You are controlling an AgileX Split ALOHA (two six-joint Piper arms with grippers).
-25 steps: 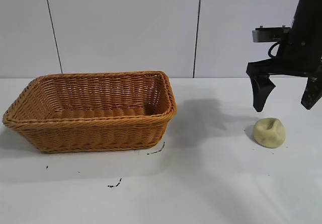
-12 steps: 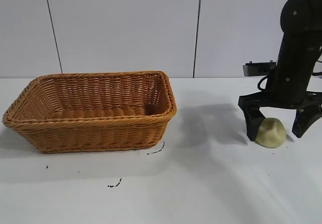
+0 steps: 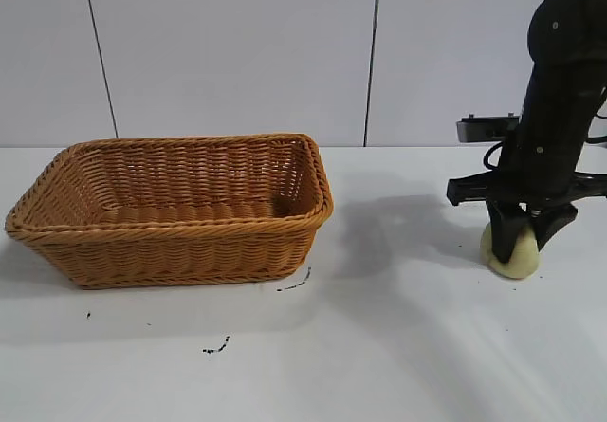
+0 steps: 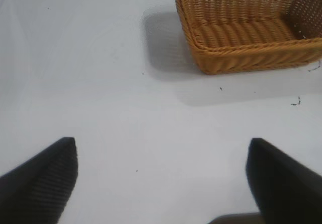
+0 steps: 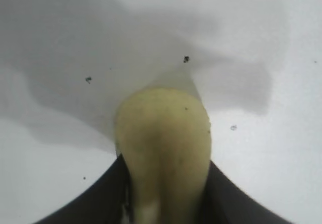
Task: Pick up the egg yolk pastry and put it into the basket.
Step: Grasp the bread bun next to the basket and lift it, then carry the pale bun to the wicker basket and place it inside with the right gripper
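The right gripper (image 3: 524, 235) is down at the desk (image 3: 398, 346) near its right edge, its two dark fingers clenched on the egg yolk pastry (image 3: 512, 254), one finger on each flank of the pale lump. In the right wrist view the pastry (image 5: 163, 148) is pressed narrow between the black fingers (image 5: 221, 194), its rounded end sticking out past them over the white surface, with a few dark specks on the desk just around it. From the exterior view the pastry's underside appears to sit at the desk surface; whether it touches or is just clear of it cannot be told. The basket (image 3: 171, 251) stands on the left half of the desk, well apart from the pastry, its long side facing the front edge and its braided rim open upward; the near right corner of the basket is the part closest to the gripper. Between that corner and the pastry lies a bare stretch of white desk crossed only by soft shadow. A few small dark marks (image 3: 216, 349) lie on the desk in front of the basket, toward the front edge. The left gripper (image 4: 161, 183) hangs released over bare desk off to the basket's far side, its fingers spread wide apart, and its wrist view shows the basket (image 4: 241, 58) some way off across open surface.
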